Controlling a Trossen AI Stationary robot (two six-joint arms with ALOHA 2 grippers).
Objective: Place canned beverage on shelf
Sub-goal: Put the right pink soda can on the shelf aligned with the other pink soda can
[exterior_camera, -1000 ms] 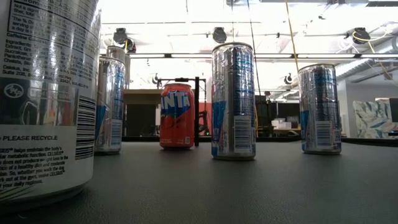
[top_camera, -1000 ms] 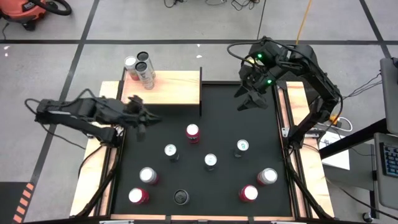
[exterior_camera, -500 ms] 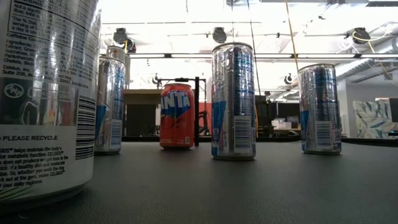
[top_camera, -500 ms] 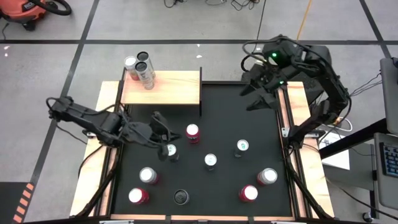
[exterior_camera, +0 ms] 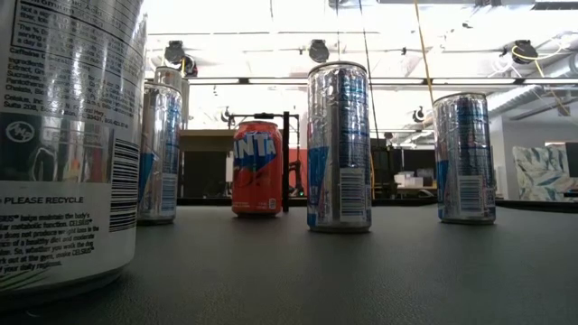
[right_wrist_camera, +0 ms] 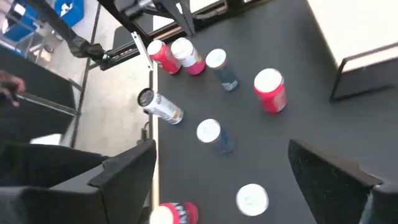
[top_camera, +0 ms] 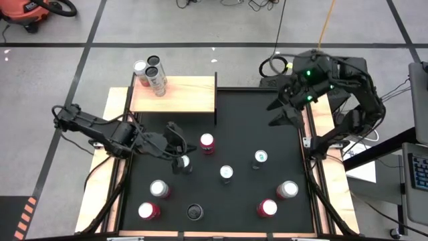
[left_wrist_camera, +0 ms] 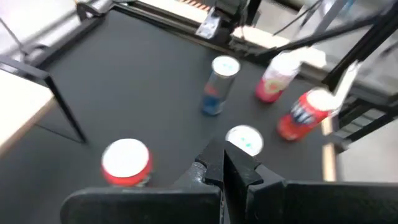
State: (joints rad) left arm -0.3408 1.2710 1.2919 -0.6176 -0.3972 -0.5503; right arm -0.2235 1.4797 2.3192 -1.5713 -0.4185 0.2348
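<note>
Cans: nine on the mat, three on the shelf.

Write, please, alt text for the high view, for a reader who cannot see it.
Seen from above, the left gripper, shut, is at a silver-topped can on the black mat, beside a red can. The right gripper, open, hovers near the mat's right edge. Three cans stand on the wooden shelf.
</note>
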